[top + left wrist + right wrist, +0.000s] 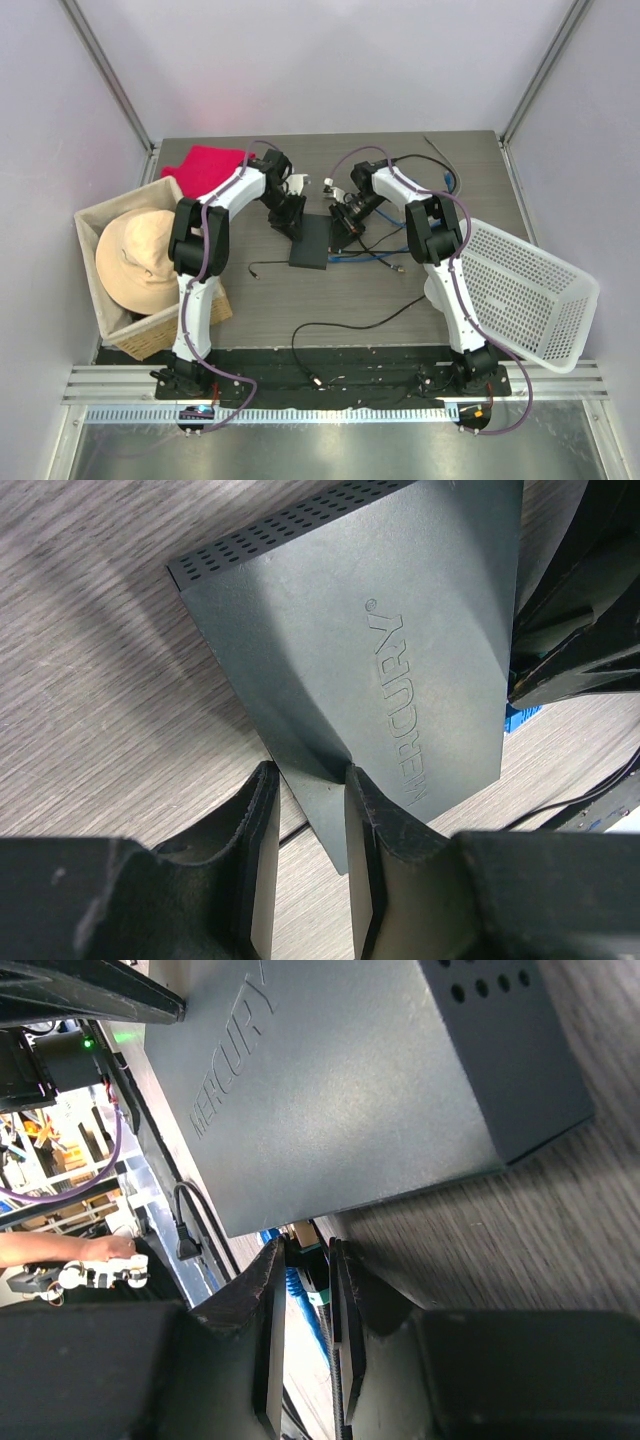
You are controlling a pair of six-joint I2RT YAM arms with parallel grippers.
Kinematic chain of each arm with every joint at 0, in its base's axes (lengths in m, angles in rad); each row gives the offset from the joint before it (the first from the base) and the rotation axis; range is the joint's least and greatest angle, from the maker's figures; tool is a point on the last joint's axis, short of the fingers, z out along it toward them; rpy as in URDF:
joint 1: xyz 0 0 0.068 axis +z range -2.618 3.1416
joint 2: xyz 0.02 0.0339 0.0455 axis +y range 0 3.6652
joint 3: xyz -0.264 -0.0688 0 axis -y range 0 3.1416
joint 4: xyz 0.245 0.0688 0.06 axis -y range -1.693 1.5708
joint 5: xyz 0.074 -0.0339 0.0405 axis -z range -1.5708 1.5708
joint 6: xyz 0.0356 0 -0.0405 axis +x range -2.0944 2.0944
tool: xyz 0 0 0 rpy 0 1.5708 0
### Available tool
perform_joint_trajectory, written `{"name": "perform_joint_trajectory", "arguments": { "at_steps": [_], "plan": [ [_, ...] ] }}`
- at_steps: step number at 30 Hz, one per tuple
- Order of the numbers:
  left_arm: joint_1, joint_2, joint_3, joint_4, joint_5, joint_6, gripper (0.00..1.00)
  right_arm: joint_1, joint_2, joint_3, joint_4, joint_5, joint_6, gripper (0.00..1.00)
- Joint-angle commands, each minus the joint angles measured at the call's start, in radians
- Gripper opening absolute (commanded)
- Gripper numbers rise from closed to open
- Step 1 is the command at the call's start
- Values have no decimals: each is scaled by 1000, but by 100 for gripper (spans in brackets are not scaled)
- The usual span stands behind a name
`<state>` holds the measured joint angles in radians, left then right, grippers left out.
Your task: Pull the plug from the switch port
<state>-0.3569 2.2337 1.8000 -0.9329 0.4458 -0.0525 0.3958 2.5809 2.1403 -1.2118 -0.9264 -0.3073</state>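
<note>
Left gripper: nearest in its wrist view. Its jaws are drawn close on one edge of the switch, and the edge fills the gap at the tips, so it seems to pin the box.
Right gripper: the jaws are almost together at the port edge, with the plug between the tips. Whether the pads really press it, one cannot tell.
Switch position: it lies flat at the middle of the table in the top view. The left gripper is at its 9 o'clock side, the right gripper at its 2 o'clock side.
Long axis: about 12 to 6 o'clock.
Key relation: the port edge faces 3 o'clock, and the blue cable leaves toward 4 o'clock. The right arm is nearer to the plug, so the pull probably goes out to 3 o'clock, square to the long axis, while the left arm holds.
Open room: at 3 o'clock there is wood with loose cable, then the white basket well apart.
Risk: if the left hold slips, the switch may slide along with the plug.
</note>
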Motion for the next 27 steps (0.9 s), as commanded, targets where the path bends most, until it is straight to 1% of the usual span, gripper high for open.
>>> {"name": "perform_joint_trajectory", "arguments": {
  "at_steps": [1, 5, 8, 11, 14, 15, 18, 19, 21, 24, 25, 27],
  "plan": [
    [-27, 55, -18, 25, -50, 19, 28, 44, 50, -3, 172, 199, -32, 2],
    [-25, 58, -13, 25, -52, 17, 27, 40, 36, -43, 190, 218, -20, 2],
    [-27, 60, -13, 25, -55, 17, 27, 35, 42, -11, 215, 218, 2, 1],
    [-30, 58, -14, 25, -62, 16, 25, 35, 39, -9, 219, 210, 2, 2],
    [-28, 58, -14, 25, -64, 16, 16, 35, 35, -42, 179, 204, -44, 2],
    [-28, 58, -13, 25, -64, 14, 8, 34, 35, -40, 173, 201, -47, 1],
    [-30, 63, -10, 29, -64, 13, 0, 25, 48, 12, 204, 189, -3, 1],
    [-31, 64, -10, 29, -62, 11, 0, 25, 50, 38, 213, 187, 7, 1],
    [-31, 64, -8, 28, -64, 11, 0, 28, 42, 29, 218, 182, 5, 1],
    [-30, 64, -8, 25, -62, 10, 0, 32, 25, -29, 164, 184, -56, 2],
    [-31, 64, -8, 26, -62, 10, 0, 29, 21, -57, 159, 195, -65, 2],
    [-31, 66, -10, 29, -62, 8, 0, 26, 22, -59, 161, 196, -58, 1]
  ]
}}
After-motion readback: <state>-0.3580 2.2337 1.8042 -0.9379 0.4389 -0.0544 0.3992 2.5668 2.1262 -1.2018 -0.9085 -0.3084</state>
